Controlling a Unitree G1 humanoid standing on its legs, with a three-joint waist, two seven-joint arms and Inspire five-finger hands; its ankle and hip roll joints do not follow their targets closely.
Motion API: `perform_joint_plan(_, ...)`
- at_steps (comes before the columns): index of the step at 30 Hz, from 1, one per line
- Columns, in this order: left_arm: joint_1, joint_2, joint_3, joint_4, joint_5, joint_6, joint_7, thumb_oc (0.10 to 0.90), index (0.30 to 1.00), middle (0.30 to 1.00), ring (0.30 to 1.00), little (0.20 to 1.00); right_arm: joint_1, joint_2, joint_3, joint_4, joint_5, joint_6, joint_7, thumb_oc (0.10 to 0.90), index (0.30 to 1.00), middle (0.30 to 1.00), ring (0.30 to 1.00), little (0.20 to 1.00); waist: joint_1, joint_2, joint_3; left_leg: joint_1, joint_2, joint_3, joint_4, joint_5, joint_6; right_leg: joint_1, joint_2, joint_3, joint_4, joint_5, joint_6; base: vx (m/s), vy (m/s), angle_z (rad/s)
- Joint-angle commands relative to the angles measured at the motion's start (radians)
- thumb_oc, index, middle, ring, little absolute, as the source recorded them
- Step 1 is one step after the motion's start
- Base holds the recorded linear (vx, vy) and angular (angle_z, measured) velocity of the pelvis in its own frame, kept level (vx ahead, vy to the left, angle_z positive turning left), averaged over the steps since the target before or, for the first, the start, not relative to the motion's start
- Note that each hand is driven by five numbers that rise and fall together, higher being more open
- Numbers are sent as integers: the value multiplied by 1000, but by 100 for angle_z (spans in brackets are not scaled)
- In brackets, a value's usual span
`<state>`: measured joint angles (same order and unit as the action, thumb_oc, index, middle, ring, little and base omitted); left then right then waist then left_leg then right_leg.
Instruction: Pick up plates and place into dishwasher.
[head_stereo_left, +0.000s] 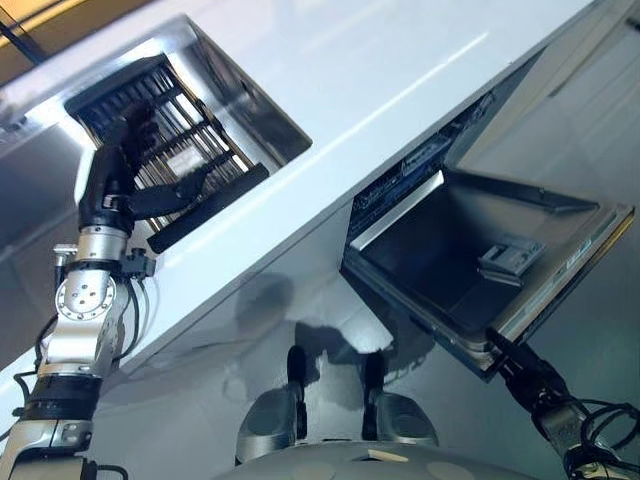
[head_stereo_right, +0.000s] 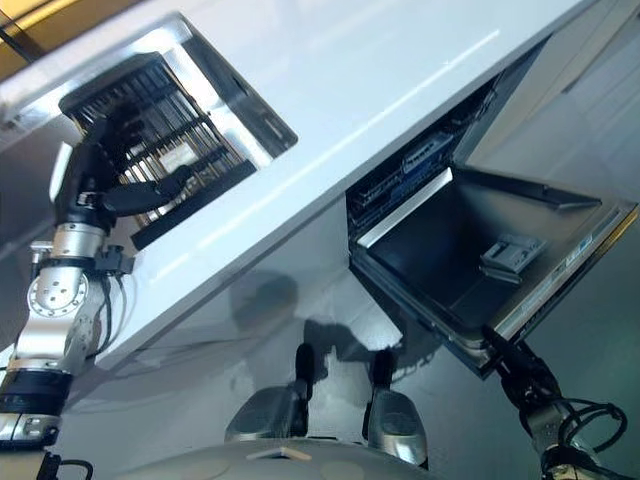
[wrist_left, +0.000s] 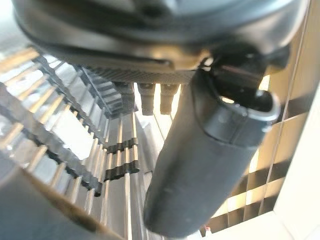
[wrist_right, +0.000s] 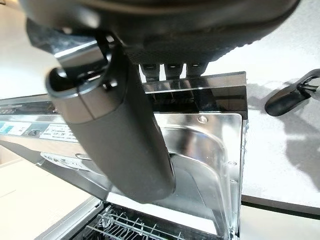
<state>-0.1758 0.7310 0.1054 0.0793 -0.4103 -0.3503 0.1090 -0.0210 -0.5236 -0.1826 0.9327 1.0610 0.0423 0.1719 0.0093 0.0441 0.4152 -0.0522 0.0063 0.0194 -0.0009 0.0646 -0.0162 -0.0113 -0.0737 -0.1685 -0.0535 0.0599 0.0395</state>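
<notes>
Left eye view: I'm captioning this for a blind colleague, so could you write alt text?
The robot's left hand reaches into a sink holding a dark rack set in a white counter. Its right hand touches the open dishwasher door.

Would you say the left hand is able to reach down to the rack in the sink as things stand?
Probably yes: the left hand is already over the sink, its fingers above the bars of the rack, with nothing between them.

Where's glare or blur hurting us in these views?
Left eye view: bright glare streak along the white counter. Left wrist view: left hand close and blurred, sink rack backlit. Right wrist view: right hand blurred, dishwasher door shiny with reflections.
</notes>
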Motion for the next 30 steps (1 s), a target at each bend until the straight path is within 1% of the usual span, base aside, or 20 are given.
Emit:
perform_joint_plan(1,-143,41,43,-48,16,-140,82,800,900,900,900,900,-230,11,79,-219,49,-76,157,800,900,900,900,900,16,16,13,-80,-70,43,199,-175,63,-125,23,-3,295,-192,-15,-160,72,-13)
perform_joint_plan(4,-189,47,31,-35,25,-153,116,800,900,900,900,900,-262,1,95,-259,64,-82,142,800,900,900,900,900,19,10,50,-150,-71,62,286,-198,72,-196,11,-8,379,-202,-20,-99,86,-20)
perform_joint_plan(5,-201,45,30,-30,29,-159,124,800,900,900,900,900,-273,-4,98,-273,65,-84,139,800,900,900,900,900,21,6,65,-174,-74,73,325,-219,78,-224,7,-8,421,-217,-21,-55,139,-17)
perform_joint_plan(6,-206,44,31,-31,35,-160,132,800,900,900,900,900,-277,-6,97,-282,64,-83,135,800,900,900,900,900,21,3,73,-189,-75,79,347,-227,82,-241,4,-8,441,-220,-22,-29,115,-12)
perform_joint_plan(7,-207,43,31,-31,36,-159,133,800,900,900,900,900,-277,-7,97,-283,64,-83,135,800,900,900,900,900,21,3,74,-192,-75,80,352,-229,82,-244,3,-7,445,-222,-22,-29,100,-9)
perform_joint_plan(11,-216,26,28,-41,58,-174,165,800,900,900,900,900,-297,-13,93,-318,54,-82,109,800,900,900,900,900,23,-3,105,-244,-85,96,408,-245,96,-307,-10,-4,511,-228,-22,-36,131,-9)
perform_joint_plan(13,-215,13,24,-53,67,-181,186,800,900,900,900,900,-302,-18,93,-330,51,-84,102,800,900,900,900,900,24,-4,105,-272,-87,103,429,-253,102,-339,-15,-2,533,-229,-22,-7,143,-12)
perform_joint_plan(16,-209,2,27,-62,69,-188,201,800,900,900,900,900,-300,-21,92,-341,55,-86,112,800,900,900,900,900,25,-6,105,-288,-87,107,440,-257,106,-359,-16,2,544,-228,-22,7,102,-6)
perform_joint_plan(21,-186,-26,41,-87,91,-220,215,800,900,900,900,900,-296,-3,103,-402,168,-93,239,800,900,900,900,900,36,-11,105,-341,-92,113,493,-279,117,-402,-18,9,585,-235,-25,-2,61,-5)
perform_joint_plan(23,-179,-34,42,-93,103,-223,220,800,900,900,900,900,-295,7,106,-429,200,-86,273,800,900,900,900,900,37,-12,105,-346,-92,112,503,-284,118,-407,-20,10,594,-237,-24,6,31,-4)
perform_joint_plan(24,-177,-40,40,-96,110,-223,226,800,900,900,900,900,-294,17,112,-451,219,-82,310,800,900,900,900,900,38,-12,105,-349,-93,111,510,-287,119,-411,-21,11,601,-238,-25,9,34,-5)
perform_joint_plan(27,-160,-54,45,-95,113,-225,230,800,900,900,900,900,-286,43,135,-534,244,-49,403,800,900,900,900,900,36,-12,105,-348,-97,107,521,-293,122,-413,-23,19,610,-239,-23,18,44,-5)
perform_joint_plan(28,-157,-56,46,-95,111,-226,229,800,900,900,900,900,-287,46,141,-551,247,-45,415,800,900,900,900,900,36,-11,105,-346,-98,106,520,-293,123,-411,-23,20,609,-239,-22,33,29,-3)
perform_joint_plan(30,-146,-62,48,-95,110,-228,225,800,900,900,900,900,-293,62,157,-607,243,-2,462,800,900,900,900,900,37,-11,105,-340,-100,102,517,-292,123,-407,-24,24,607,-236,-20,45,21,-3)
